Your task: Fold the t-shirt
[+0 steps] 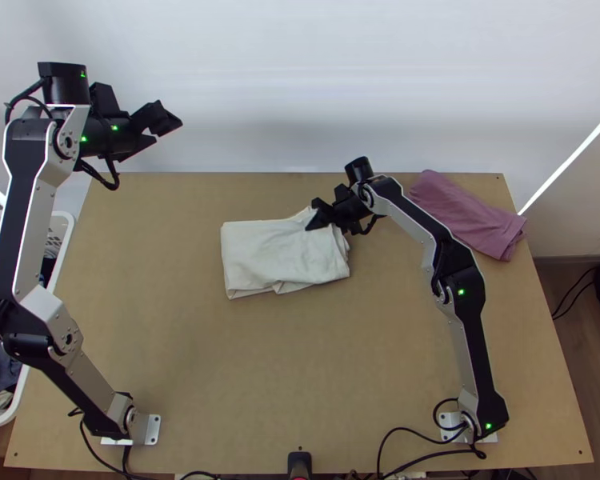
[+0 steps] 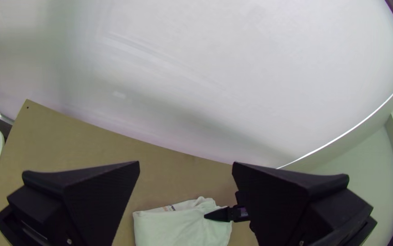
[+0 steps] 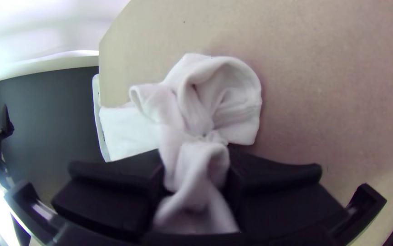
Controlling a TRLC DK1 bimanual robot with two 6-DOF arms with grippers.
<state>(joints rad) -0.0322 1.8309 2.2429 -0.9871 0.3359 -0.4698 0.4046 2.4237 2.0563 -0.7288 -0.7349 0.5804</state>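
Note:
A white t-shirt (image 1: 276, 254) lies folded into a rough rectangle at the middle of the table, its right end bunched. Over that end is my right gripper (image 1: 320, 216). In the right wrist view the right gripper (image 3: 195, 171) is shut on a bunched part of the t-shirt (image 3: 128, 130), with cloth standing up between its fingers. My left gripper (image 1: 158, 128) is held high beyond the table's far left corner, away from the cloth. The left wrist view shows the left gripper (image 2: 186, 171) open with nothing between its fingers, the t-shirt (image 2: 173, 228) lying farther off.
A folded mauve cloth (image 1: 468, 212) lies at the table's far right corner. A white basket (image 1: 60, 232) with clothes stands off the table's left side. Bare table (image 1: 244, 368) lies in front of the t-shirt. Cables run along the near edge.

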